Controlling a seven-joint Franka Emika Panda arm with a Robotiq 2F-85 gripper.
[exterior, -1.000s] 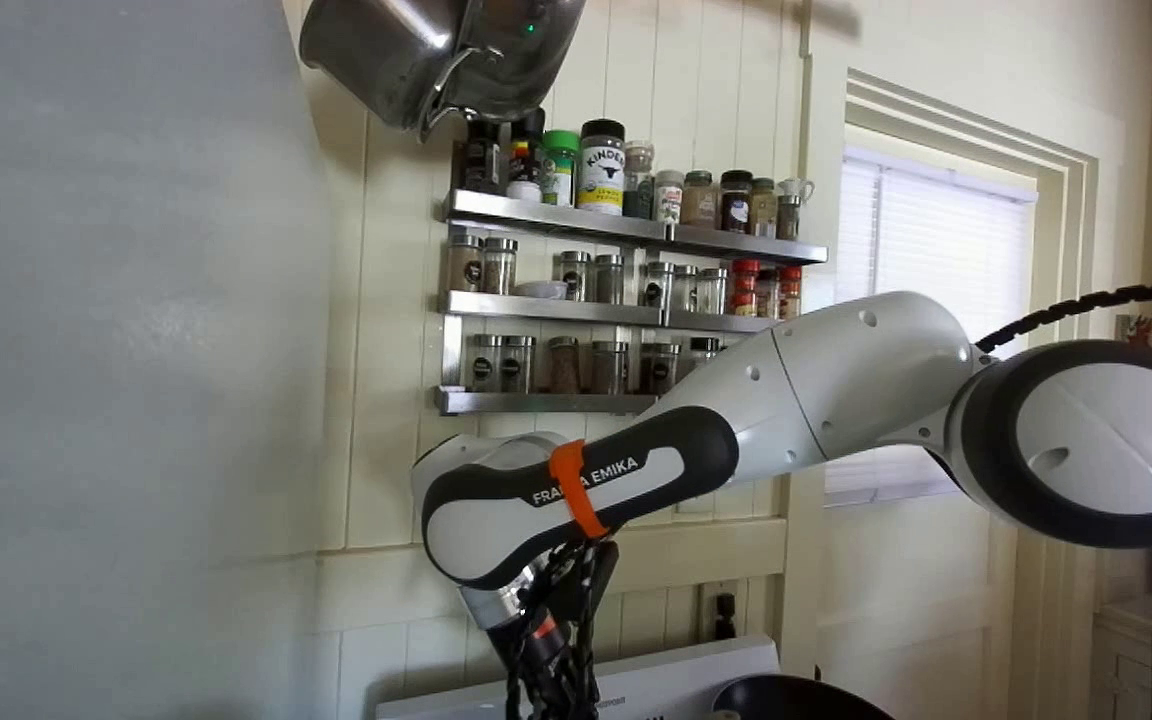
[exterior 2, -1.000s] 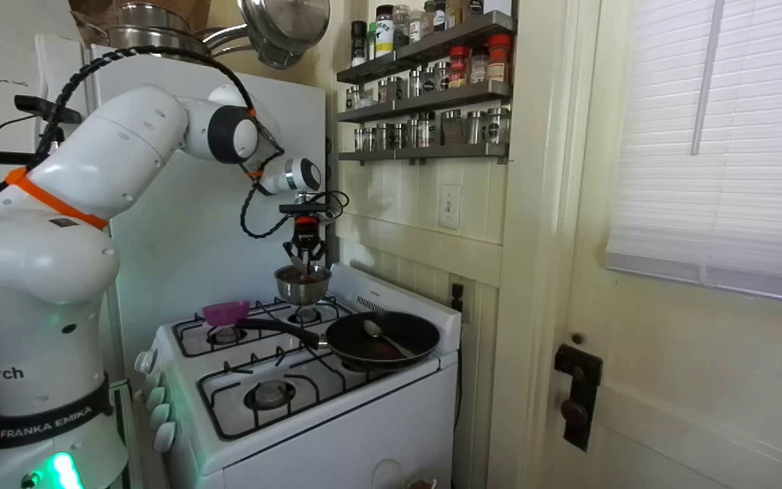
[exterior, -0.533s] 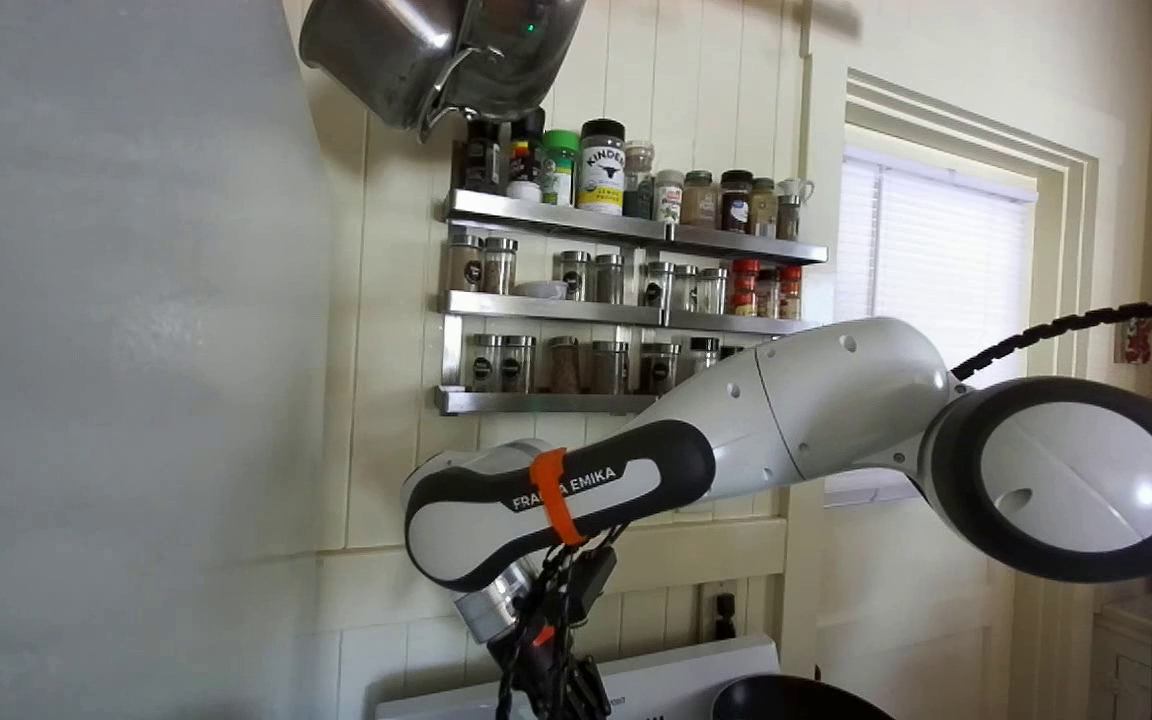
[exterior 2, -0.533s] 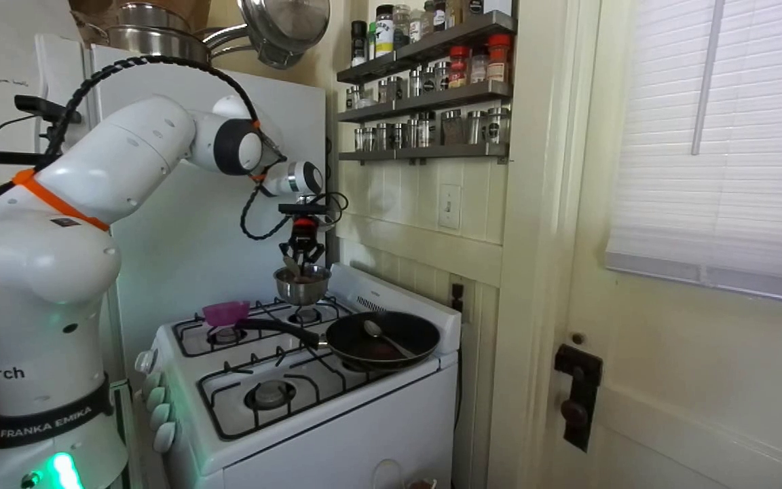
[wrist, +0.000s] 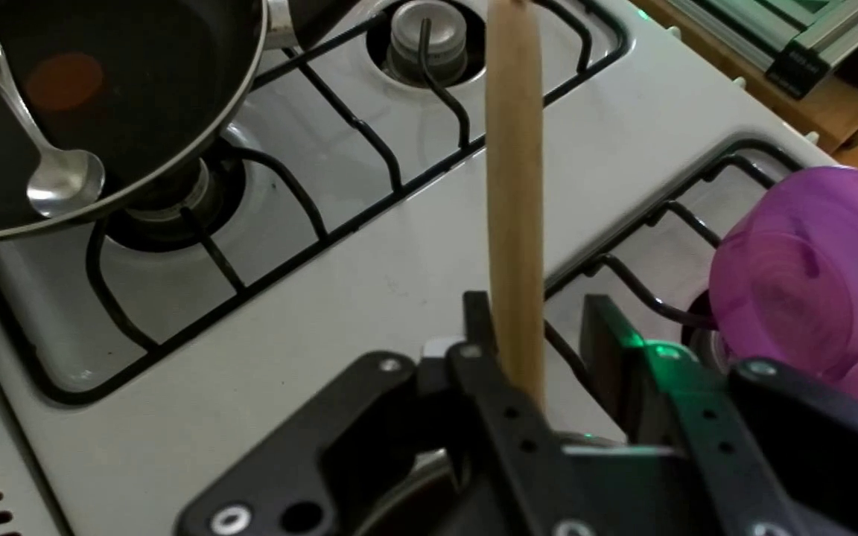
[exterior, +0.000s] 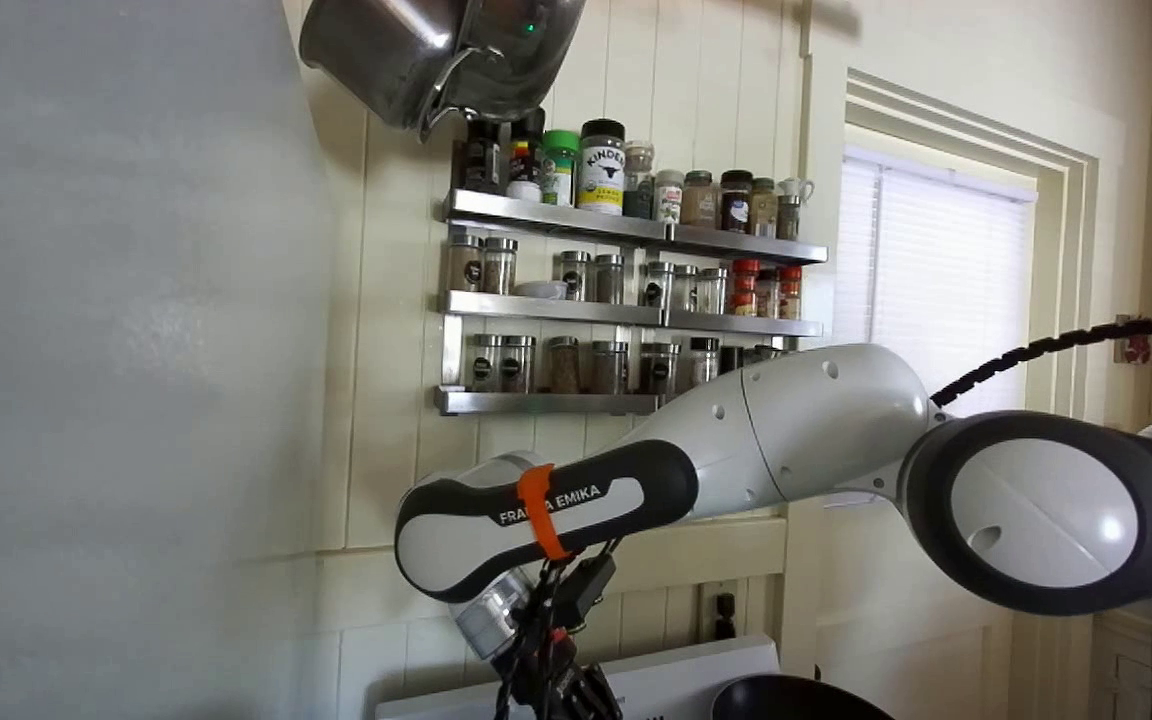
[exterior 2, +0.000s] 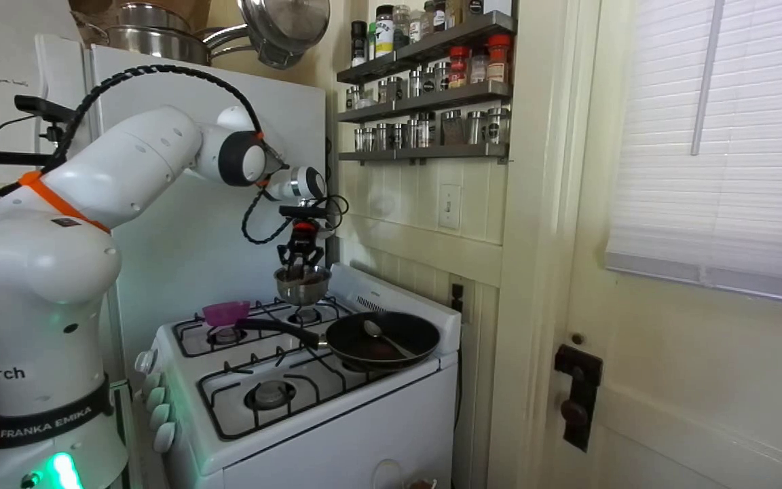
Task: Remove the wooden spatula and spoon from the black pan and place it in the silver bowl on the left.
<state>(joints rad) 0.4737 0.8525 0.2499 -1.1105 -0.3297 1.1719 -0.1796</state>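
The black pan [exterior 2: 425,333] sits on the stove's right rear burner in an exterior view; its rim also shows in the wrist view [wrist: 246,93]. A metal spoon [exterior 2: 391,341] lies in it, also in the wrist view [wrist: 64,182]. The silver bowl [exterior 2: 303,292] stands on the rear burner nearer the fridge. My gripper [exterior 2: 301,263] is just above this bowl, fingertips near its rim. In the wrist view my gripper [wrist: 538,301] is open. The wooden spatula's handle [wrist: 515,186] passes between the fingers, close to one, with a gap to the other. Its lower end is hidden.
A pink bowl [exterior 2: 227,313] sits on the front burner beside the silver bowl. The pan handle [exterior 2: 279,328] points across the stove towards it. The stove's back panel [exterior 2: 404,285] and the fridge [exterior 2: 180,204] flank the silver bowl. Spice shelves [exterior 2: 425,95] hang above.
The arm's upper part has come lower, with the gripper still at the silver bowl. The fingers look further apart. The pan, spoon and bowls have not moved.
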